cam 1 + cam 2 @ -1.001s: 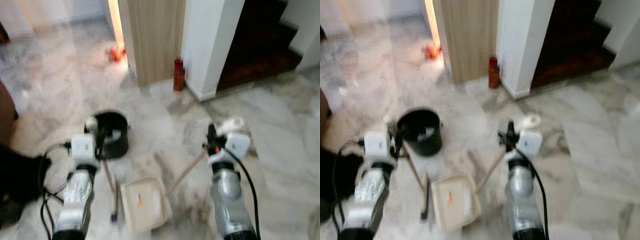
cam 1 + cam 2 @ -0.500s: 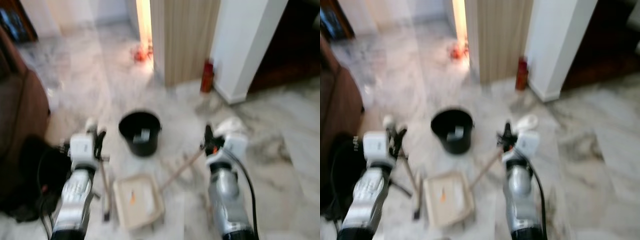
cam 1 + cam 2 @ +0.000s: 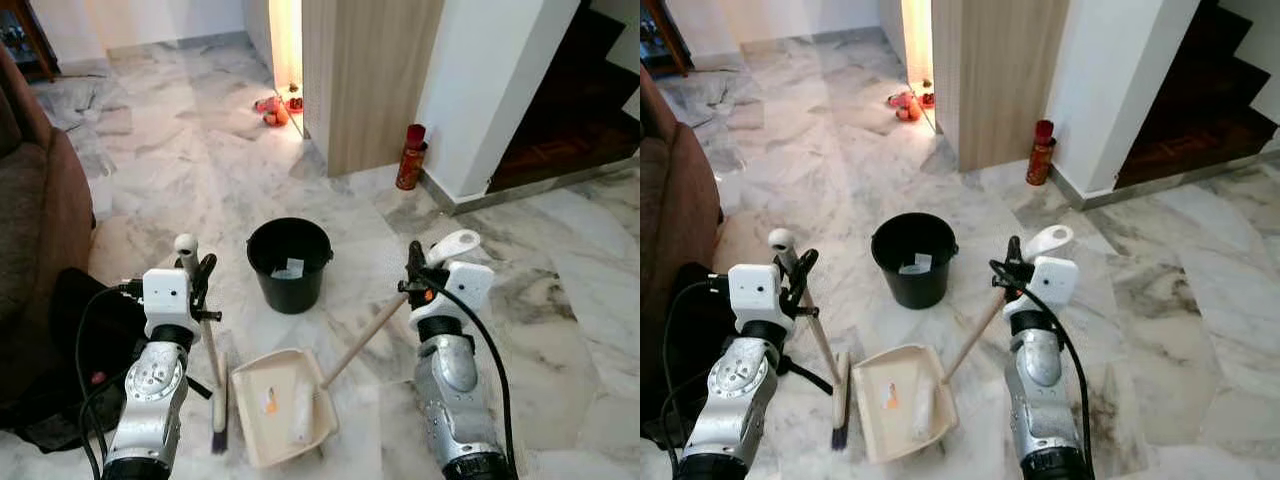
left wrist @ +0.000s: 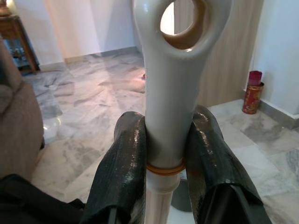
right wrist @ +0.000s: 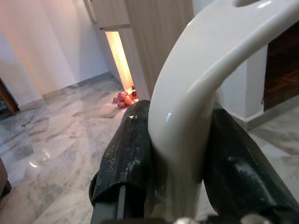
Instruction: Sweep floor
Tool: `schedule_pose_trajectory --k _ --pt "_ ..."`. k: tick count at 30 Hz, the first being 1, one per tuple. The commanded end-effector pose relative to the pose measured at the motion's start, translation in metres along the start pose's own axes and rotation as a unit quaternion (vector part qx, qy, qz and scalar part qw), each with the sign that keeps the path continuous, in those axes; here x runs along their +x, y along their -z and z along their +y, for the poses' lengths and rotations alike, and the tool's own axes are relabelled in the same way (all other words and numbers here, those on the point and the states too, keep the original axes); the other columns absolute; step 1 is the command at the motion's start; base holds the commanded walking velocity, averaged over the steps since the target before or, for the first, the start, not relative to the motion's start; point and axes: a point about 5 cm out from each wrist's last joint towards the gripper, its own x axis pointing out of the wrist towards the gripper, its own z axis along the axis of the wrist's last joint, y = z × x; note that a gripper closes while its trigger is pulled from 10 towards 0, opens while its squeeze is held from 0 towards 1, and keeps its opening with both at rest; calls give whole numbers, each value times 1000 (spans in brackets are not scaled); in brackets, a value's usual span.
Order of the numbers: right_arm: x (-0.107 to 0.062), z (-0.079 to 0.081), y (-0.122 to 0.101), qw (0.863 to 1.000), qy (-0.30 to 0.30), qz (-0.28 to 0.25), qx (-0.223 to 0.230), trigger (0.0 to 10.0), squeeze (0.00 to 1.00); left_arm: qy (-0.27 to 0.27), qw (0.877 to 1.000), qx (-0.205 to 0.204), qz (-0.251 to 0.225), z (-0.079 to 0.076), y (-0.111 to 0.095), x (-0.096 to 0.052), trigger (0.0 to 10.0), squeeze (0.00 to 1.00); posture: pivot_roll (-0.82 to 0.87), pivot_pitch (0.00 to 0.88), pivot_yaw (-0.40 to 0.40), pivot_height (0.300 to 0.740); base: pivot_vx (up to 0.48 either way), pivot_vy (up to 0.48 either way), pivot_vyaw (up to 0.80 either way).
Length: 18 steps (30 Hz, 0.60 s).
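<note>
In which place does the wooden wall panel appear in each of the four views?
Left eye view: wooden wall panel at top centre, beyond the black bucket.
Right eye view: top centre again.
Left wrist view: behind the broom handle in the left gripper.
Right wrist view: behind the dustpan handle in the right gripper.
Shared landmark: the white pillar beside it.

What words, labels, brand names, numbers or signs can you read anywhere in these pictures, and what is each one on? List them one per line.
No text can be read anywhere in these views.
Red can by the white wall: any printing on it is too small to read.
White slip inside the black bucket: any writing on it is too small to make out.
Dustpan, brush handle: no markings visible.
</note>
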Motion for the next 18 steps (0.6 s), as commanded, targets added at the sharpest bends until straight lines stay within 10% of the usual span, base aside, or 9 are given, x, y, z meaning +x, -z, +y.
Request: schedule_pose_trajectory --k 1,18 --pt "4 1 -9 1000 -1 -19 2 10000 0 5 1000 -5 -20 -3 -8 2 10000 0 27 97 5 740 0 0 0" --pt "21 31 -87 987 -42 -156 19 10000 0 2 1000 11 -15 2 -6 -1 10000 0 31 103 5 740 0 0 0"
